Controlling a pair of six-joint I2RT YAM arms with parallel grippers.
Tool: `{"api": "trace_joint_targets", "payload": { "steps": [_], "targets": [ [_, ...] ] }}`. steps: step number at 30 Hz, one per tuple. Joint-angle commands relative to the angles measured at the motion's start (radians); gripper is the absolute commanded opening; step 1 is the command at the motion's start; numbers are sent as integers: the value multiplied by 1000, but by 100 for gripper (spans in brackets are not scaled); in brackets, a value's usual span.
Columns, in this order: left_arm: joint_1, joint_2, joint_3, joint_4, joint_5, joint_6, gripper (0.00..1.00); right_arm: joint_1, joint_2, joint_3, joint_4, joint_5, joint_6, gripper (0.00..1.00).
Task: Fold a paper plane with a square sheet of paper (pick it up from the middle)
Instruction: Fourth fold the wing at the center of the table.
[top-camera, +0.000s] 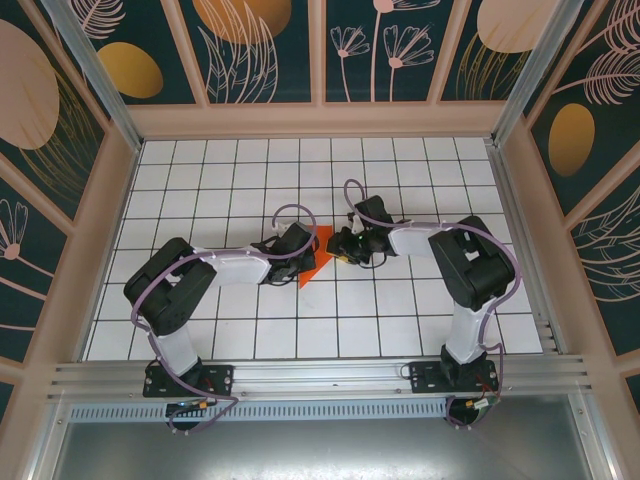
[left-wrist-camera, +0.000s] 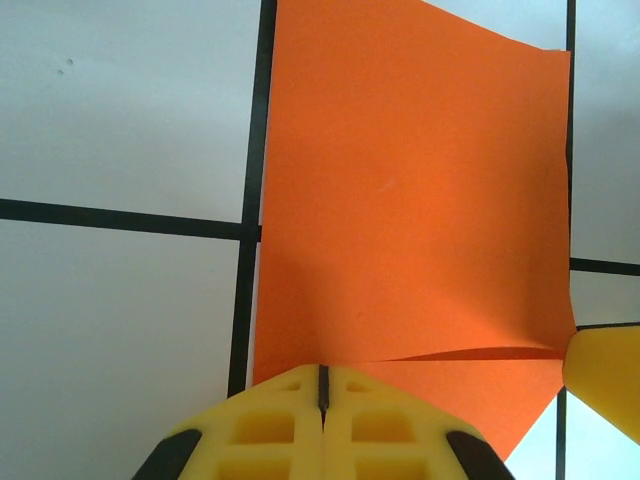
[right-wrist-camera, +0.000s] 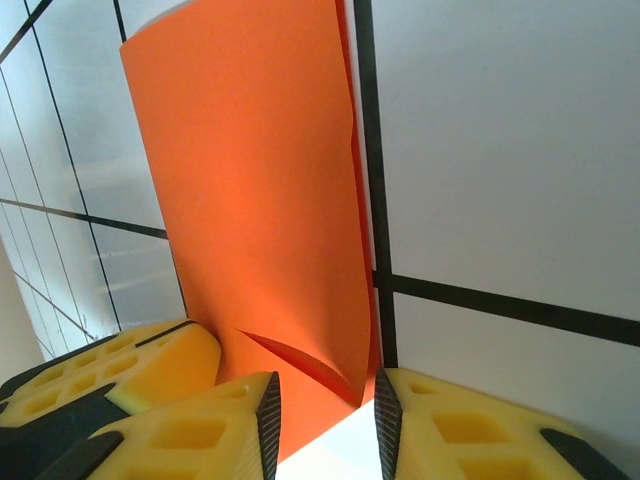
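The two arms meet in the middle of the white table (top-camera: 200, 180) with black lines. The orange sheet of paper (left-wrist-camera: 410, 200) is right between them.

The left gripper (left-wrist-camera: 322, 385) has its two yellow fingers pressed tight together, with no gap at all. Its tips touch the paper in from its near edge, and the paper spreads out in front of them. A little fold runs sideways across the paper just ahead of the tips. I cannot tell if a bit of paper is nipped in there.

The right gripper (right-wrist-camera: 325, 405) has its jaws a little way apart, and I can see white table through the gap. The bottom corner of the paper dips into that gap, close to one finger pad. The jaws are not squeezing it. From there the paper curves up and away in front of the jaws. One yellow finger of the left gripper sits just beside the right gripper, right next to the paper.
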Motion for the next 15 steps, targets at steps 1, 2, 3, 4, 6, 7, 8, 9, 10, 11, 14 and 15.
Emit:
{"api": "trace_joint_targets", "payload": {
  "steps": [1, 2, 3, 4, 6, 7, 8, 9, 10, 11, 14, 15],
  "targets": [
    [-3, 17, -25, -33, 14, -18, 0, 5, 10, 26, -8, -22, 6, 33],
    [-2, 17, -25, -33, 14, -18, 0, 5, 7, 22, -3, -30, 8, 33],
    [-2, 16, -26, -32, 15, -17, 0, 5, 7, 19, 7, -40, 13, 32],
    [-3, 15, -25, -32, 14, -18, 0, 5, 6, 17, 15, -50, 19, 32],
    [-3, 13, -24, -32, 14, -18, 0, 5, 5, 14, 29, -71, 28, 31],
    [-2, 13, -24, -32, 13, -17, 0, 5, 6, 10, 39, -79, 33, 30],
    [-2, 10, -26, -32, 13, -17, 0, 5, 6, 9, 47, -87, 39, 30],
    [-3, 9, -25, -32, 13, -17, 0, 5, 8, 5, 56, -95, 46, 29],
    [-3, 7, -26, -33, 10, -18, 0, 5, 7, 2, 65, -102, 50, 28],
    [-3, 5, -26, -33, 12, -18, 0, 5, 8, 2, 70, -107, 55, 28],
    [-3, -1, -28, -32, 10, -19, 1, 5, 21, 0, 85, -124, 66, 28],
    [-2, -7, -28, -32, 9, -22, 2, 5, 27, 1, 91, -130, 70, 27]
  ]
}}
